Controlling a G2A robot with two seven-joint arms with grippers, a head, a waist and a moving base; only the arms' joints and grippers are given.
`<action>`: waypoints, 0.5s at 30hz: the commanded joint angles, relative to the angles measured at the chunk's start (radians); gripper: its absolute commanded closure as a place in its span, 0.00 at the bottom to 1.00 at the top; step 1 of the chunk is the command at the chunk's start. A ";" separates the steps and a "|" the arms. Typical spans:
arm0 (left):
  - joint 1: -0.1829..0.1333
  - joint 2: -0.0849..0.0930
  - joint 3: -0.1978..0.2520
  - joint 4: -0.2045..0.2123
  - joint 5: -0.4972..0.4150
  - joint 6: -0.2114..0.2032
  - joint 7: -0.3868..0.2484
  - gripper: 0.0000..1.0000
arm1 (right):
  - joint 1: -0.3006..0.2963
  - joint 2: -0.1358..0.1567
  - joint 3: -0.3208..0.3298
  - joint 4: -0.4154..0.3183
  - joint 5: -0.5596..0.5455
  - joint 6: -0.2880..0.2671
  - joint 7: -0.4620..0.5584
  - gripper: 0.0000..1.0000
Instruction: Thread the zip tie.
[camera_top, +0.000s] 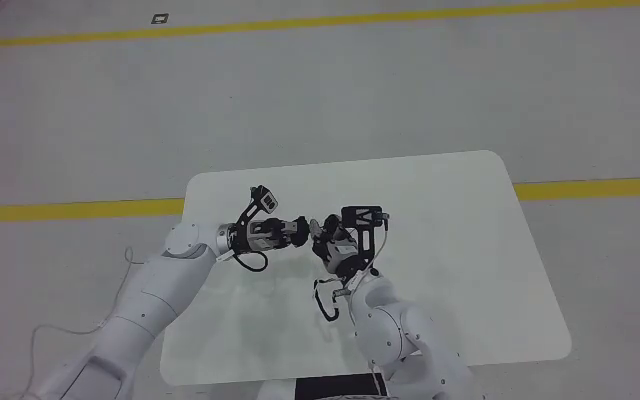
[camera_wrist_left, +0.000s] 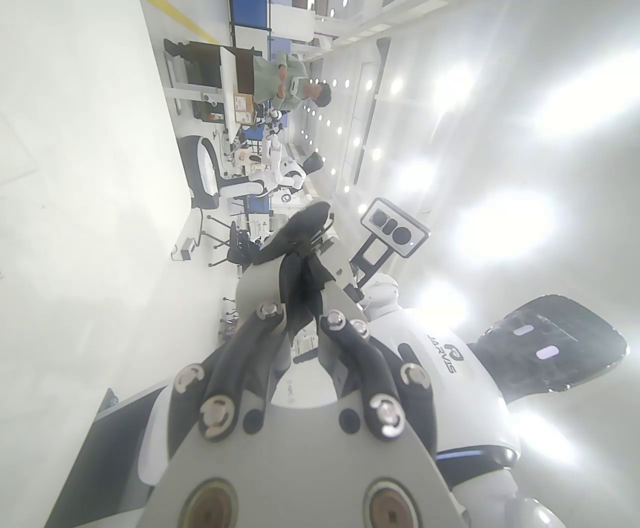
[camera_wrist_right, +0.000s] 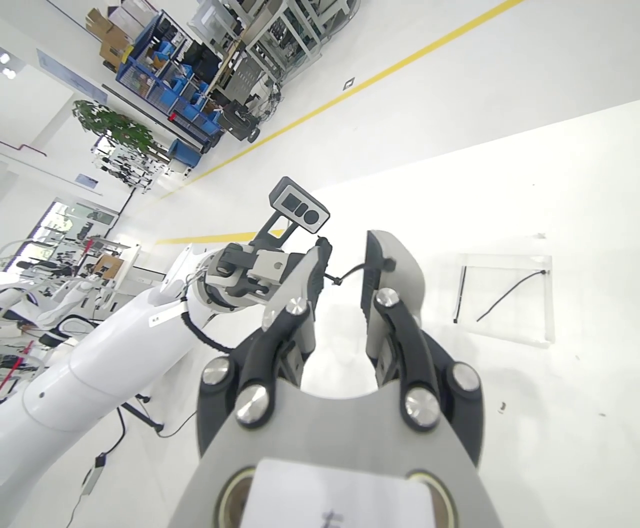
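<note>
A thin black zip tie (camera_wrist_right: 350, 272) hangs in the air over the middle of the white table (camera_top: 450, 250). My left gripper (camera_top: 298, 229) is shut on one end of it, its dark fingertips (camera_wrist_right: 322, 250) pinched together. The strand runs across the gap between the fingers of my right gripper (camera_wrist_right: 347, 252), which stands open around it. The small head sits near one right pad, and the far end reaches the other. In the top view the right gripper (camera_top: 320, 237) meets the left one tip to tip. In the left wrist view the left gripper (camera_wrist_left: 302, 250) is closed.
A clear shallow tray (camera_wrist_right: 505, 330) lies flat on the table beyond the grippers, with two more black zip ties (camera_wrist_right: 510, 295) inside. A few dark specks (camera_wrist_right: 501, 407) dot the table near it. Bare table surrounds both arms.
</note>
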 joint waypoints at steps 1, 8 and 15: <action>0.000 0.000 0.000 0.000 0.000 0.000 0.000 1.00 | -0.008 0.003 0.010 -0.008 0.001 -0.004 0.000 0.00; 0.000 0.000 0.000 0.000 0.000 0.000 0.000 1.00 | -0.048 0.021 0.084 -0.037 0.076 -0.081 0.056 0.00; 0.000 0.000 0.000 0.000 0.000 0.000 0.000 1.00 | -0.059 0.028 0.115 -0.049 0.155 -0.132 0.127 0.00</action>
